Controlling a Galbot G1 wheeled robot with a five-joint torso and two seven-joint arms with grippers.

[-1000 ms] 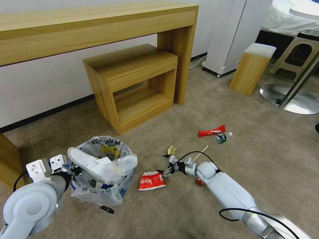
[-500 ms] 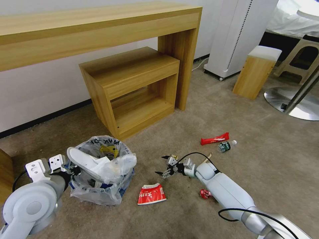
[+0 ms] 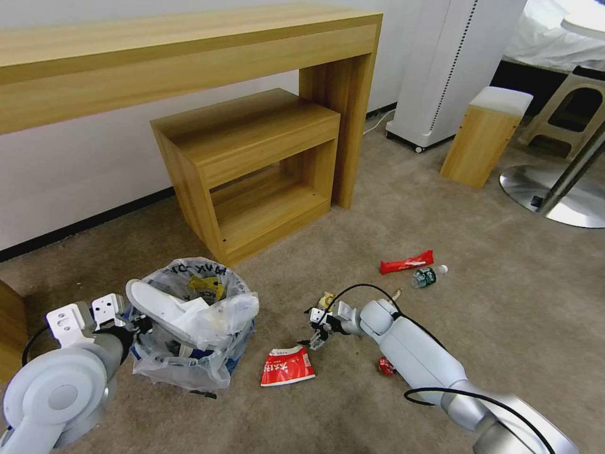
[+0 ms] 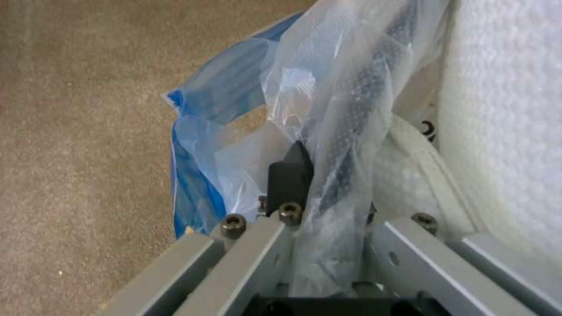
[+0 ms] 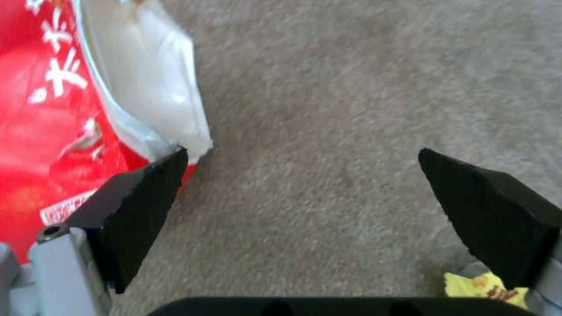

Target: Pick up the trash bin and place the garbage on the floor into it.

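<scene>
A furnished room like a hotel guest room: a long wooden desk (image 3: 189,57) against the wall, beige carpet (image 3: 504,315), a white-sheeted bed (image 3: 548,38), and a small padded stool (image 3: 485,135).

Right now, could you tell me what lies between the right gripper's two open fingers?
Mostly bare carpet, as the right wrist view shows. The right gripper is open, with the red-white packet beside one fingertip and a yellow wrapper near the other.

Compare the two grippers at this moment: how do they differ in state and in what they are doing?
The left gripper is shut on the trash bin rim and liner; the right gripper is open and empty. The left sits at the bin's side; the right hangs over the floor beside the red-white packet. Only the right is low, near the carpet.
</scene>
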